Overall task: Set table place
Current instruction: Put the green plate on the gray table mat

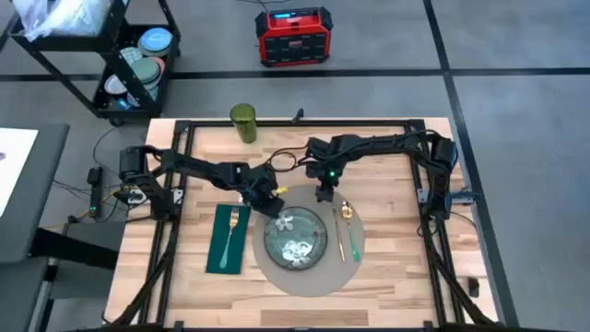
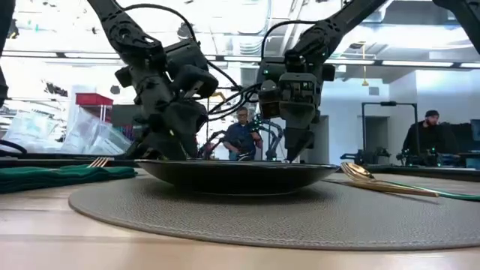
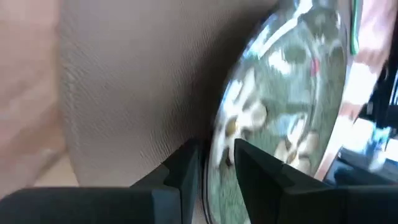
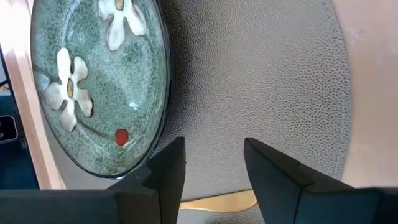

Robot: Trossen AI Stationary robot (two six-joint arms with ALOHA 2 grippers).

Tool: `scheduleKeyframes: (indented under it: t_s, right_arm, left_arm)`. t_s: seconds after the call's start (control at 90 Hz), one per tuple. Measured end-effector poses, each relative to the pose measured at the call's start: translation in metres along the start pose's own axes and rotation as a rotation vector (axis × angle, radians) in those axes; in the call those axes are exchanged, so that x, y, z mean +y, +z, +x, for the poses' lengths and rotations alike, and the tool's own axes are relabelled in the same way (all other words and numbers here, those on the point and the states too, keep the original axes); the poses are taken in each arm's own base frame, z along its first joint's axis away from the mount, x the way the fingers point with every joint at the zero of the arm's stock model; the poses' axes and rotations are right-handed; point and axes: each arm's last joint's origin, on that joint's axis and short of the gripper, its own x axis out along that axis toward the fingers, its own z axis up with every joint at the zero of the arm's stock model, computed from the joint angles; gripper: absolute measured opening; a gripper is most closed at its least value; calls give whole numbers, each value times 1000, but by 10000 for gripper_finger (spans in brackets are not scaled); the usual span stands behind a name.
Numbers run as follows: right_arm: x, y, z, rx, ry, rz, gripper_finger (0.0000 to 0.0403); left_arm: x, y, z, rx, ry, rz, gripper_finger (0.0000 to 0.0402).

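At the far-left rim of the plate (image 1: 296, 235) the left gripper (image 1: 273, 205) sits low, its two dark fingers (image 3: 186, 165) parted only narrowly with the plate's edge running into the slot between them; whether the pads actually bite on the rim I cannot tell, so I judge it a light straddle rather than a firm hold. Over the plate's far-right side the right gripper (image 1: 324, 195) hangs with its fingers (image 4: 169, 163) spread moderately wide and nothing between them, tips pointed down at the mat (image 1: 307, 242) just beside the plate's edge. The plate, dark green with white flowers, lies flat and left of centre on the round grey-beige mat, which rests on the table (image 1: 396, 267). To the plate's right a gold spoon (image 1: 346, 213) lies on the mat; to its left a gold fork (image 1: 232, 227) rests on a dark green napkin (image 1: 228, 240), and a green cup (image 1: 243, 122) stands well beyond the plate at the table's far edge. The plate looks glazed ceramic: stiff, fairly heavy, slick and liable to chip, so it is best pinched at the raised rim and slid, not lifted by one edge; the mat looks thin, textured and floppy, and would drag the plate along
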Motion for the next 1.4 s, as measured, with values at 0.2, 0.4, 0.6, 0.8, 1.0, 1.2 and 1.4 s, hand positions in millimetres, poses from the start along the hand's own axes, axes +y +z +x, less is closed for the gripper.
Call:
scheduleKeyframes:
  t_s: [0.2,0.4,0.6,0.8,1.0,1.2,1.4]
  right_arm:
    - [5,-1,3,10,7,-10,145]
    - [13,-2,8,22,12,-39,145]
    - [17,-2,10,29,15,-50,145]
    - [16,-2,10,24,14,-53,145]
    - [16,-1,10,21,-2,-53,145]
    - [11,-1,9,8,-167,-31,91]
    - [6,3,7,-20,-177,-79,9]
  left_arm:
    - [0,0,0,-21,14,-76,87]
    - [-5,4,0,-12,-75,-15,88]
    - [-17,14,-7,29,-299,93,129]
    - [0,16,-8,-39,-110,150,188]
    - [23,12,-12,-17,119,61,228]
    - [18,10,-9,-39,119,2,214]
    - [19,10,-10,-75,182,-55,89]
